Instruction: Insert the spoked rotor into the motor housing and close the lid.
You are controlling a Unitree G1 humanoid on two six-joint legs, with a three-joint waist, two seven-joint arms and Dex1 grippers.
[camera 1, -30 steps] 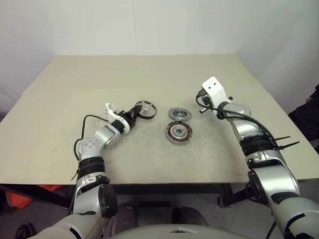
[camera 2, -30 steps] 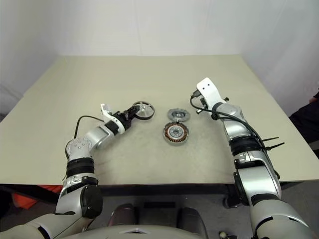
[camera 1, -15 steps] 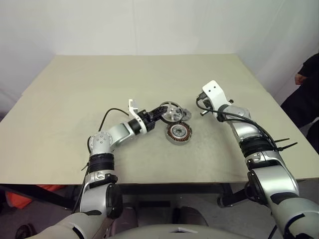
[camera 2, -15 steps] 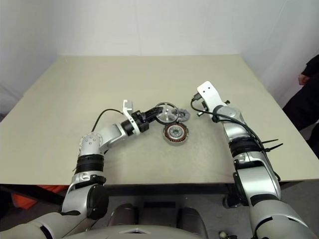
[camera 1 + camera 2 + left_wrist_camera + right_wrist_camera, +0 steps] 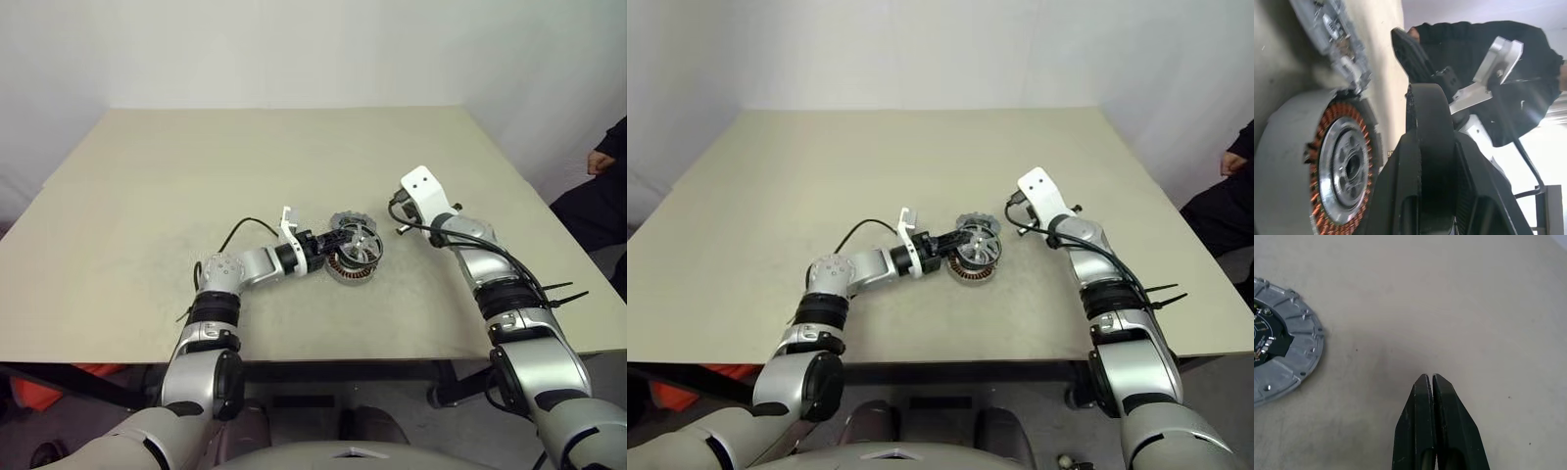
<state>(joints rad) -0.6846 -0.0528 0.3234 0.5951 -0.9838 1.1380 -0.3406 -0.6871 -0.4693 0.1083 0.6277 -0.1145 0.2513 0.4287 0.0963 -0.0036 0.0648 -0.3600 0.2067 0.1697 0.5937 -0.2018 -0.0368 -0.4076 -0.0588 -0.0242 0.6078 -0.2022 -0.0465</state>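
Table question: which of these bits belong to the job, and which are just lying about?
Part of the job:
- spoked rotor, held in the left pincer
- motor housing
- lid

Just there:
- right pincer, shut and empty
- person beside the table

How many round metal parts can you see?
3. The spoked rotor is held in the left gripper above the motor housing; the housing sits on the table; the lid lies just behind it.
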